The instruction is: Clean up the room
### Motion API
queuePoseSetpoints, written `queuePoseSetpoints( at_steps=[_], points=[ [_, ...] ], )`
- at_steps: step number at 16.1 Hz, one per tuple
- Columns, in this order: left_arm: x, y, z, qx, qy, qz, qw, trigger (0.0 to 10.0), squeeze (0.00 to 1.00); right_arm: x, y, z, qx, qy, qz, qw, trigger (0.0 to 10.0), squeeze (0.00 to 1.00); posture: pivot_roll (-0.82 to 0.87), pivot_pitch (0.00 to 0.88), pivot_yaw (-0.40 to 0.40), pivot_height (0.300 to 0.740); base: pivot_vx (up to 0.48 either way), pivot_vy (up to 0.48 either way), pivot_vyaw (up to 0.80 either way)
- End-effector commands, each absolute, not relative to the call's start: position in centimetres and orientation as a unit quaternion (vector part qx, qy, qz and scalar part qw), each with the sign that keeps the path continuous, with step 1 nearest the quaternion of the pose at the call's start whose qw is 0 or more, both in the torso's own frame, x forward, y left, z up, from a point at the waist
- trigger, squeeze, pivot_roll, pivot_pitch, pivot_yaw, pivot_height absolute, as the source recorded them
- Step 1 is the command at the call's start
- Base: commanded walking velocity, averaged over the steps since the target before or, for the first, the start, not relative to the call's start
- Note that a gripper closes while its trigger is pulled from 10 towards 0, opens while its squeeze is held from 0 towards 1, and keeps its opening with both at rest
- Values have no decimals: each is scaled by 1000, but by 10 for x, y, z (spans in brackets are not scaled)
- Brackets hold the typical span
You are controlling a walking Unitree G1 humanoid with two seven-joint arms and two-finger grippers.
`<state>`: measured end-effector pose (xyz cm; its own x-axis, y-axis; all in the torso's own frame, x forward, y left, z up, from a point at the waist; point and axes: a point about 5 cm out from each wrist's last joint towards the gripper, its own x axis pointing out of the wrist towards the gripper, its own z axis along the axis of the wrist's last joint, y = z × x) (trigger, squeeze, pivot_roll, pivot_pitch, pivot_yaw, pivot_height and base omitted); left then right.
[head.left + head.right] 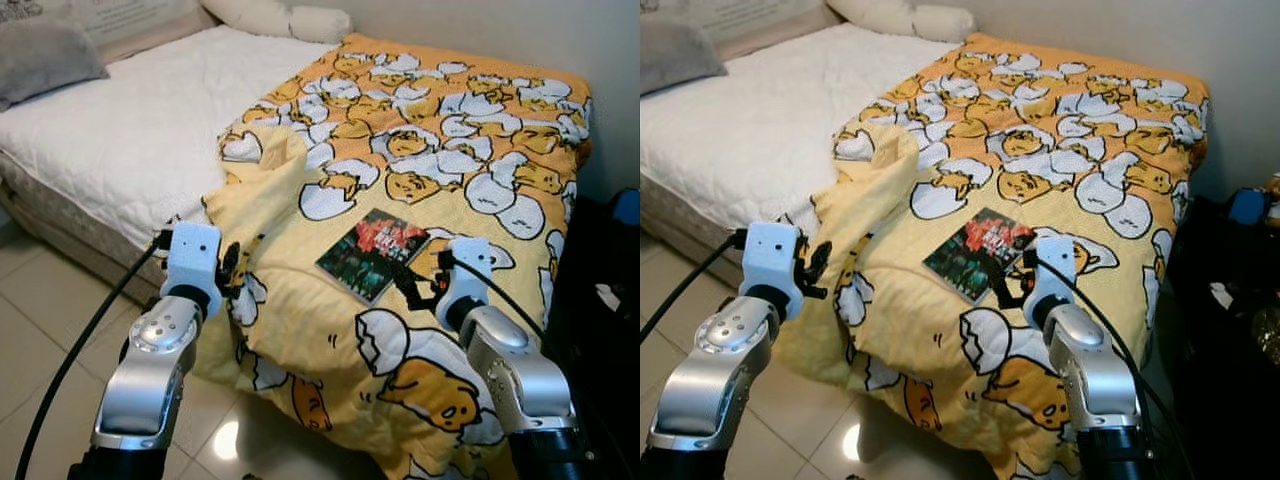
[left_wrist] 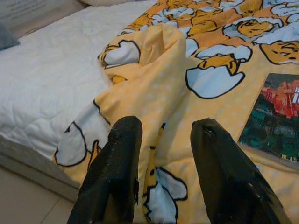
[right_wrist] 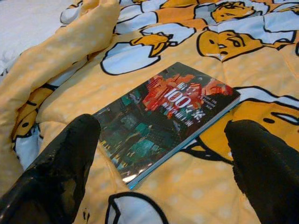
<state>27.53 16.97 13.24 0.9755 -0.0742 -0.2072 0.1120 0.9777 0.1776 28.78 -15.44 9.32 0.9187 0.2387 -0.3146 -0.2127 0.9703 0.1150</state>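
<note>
A book [image 1: 372, 254] with a dark, glossy cover (red and green artwork, white lettering) lies flat on a yellow blanket [image 1: 440, 150] printed with cartoon eggs, near the foot end of the bed [image 1: 120, 140]. The blanket covers the right side of the mattress and spills over the bed's edge toward the tiled floor [image 1: 40, 310]; its left edge is bunched up into a raised fold [image 1: 285, 165], leaving the white quilted mattress bare on the left side. A grey pillow [image 1: 45, 55] sits at the far left corner, and white pillows [image 1: 280, 18] lie along the head of the bed.

The right tool [image 3: 163, 154] hovers just short of the book's near corner, released, its two black fingers [image 3: 60, 163] spread wide with the book between and beyond them, not touching it. The left tool [image 2: 161, 163] is held over the hanging blanket edge, just beside the bunched fold and well to the left of the book; it too is released, its fingers [image 2: 117, 168] apart with nothing between them but blanket below.

Dark objects stand on the floor to the right of the bed (too dim to identify).
</note>
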Motion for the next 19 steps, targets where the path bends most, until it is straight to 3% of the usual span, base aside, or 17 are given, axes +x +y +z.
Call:
queuePoseSetpoints(
  at_steps=[1, 4, 7, 15, 19],
  points=[
    [275, 168, 132, 99, 100, -54, 989, 10000, 0, 289, -154, 95, 41, 163, 119, 978, 10000, 0, -29, 0, 24, 740, 262, 0, 0],
    [275, 168, 132, 101, 97, -56, 989, 10000, 0, 286, -150, 93, 36, 166, 132, 977, 10000, 0, -34, 0, 24, 740, 262, 0, 0],
    [275, 168, 133, 103, 94, -58, 989, 10000, 0, 286, -148, 93, 36, 167, 136, 976, 10000, 0, -31, 0, 24, 740, 269, 0, -800],
    [274, 166, 133, 107, 90, -59, 988, 10000, 0, 284, -149, 92, 27, 166, 137, 976, 10000, 0, -39, 0, 29, 740, 263, 0, 0],
    [272, 163, 133, 116, 93, -75, 986, 10000, 0, 282, -150, 93, 67, 164, 139, 974, 10000, 0, -36, 0, 31, 740, 0, 0, 0]
  ],
)
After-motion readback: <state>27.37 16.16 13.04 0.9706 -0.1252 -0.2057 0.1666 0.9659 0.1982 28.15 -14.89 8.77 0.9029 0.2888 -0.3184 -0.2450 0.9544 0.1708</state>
